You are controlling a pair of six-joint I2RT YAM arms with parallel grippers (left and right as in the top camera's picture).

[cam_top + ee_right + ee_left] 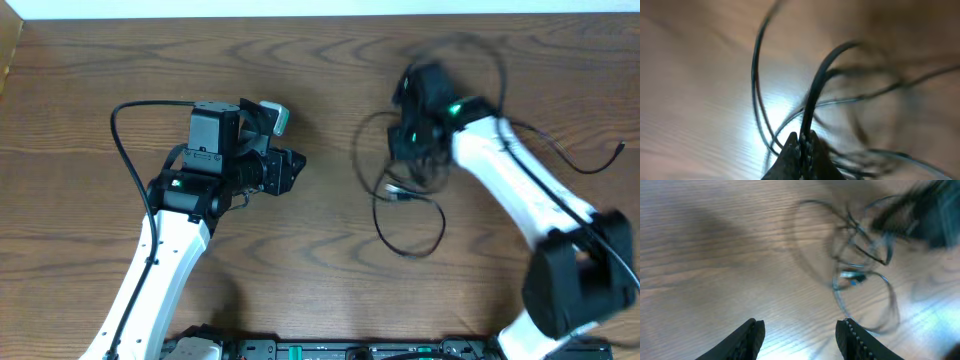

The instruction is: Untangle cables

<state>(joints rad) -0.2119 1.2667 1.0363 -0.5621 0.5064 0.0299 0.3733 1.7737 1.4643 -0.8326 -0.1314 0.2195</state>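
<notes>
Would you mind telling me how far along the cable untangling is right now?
Nothing looks separated yet: the cables form one looped bundle. In hand: the right end effector is shut on a black strand. Remaining: the open left end effector holds nothing, and every cord needs pulling apart.

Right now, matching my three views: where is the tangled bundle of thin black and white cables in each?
Overhead: tangled bundle of thin black and white cables lies right of centre.
Left wrist: bundle blurred, upper right of centre.
Right wrist: centre, strands rising from the shut black right gripper.
Shared landmark: that gripper, clamped on the bundle.
</notes>
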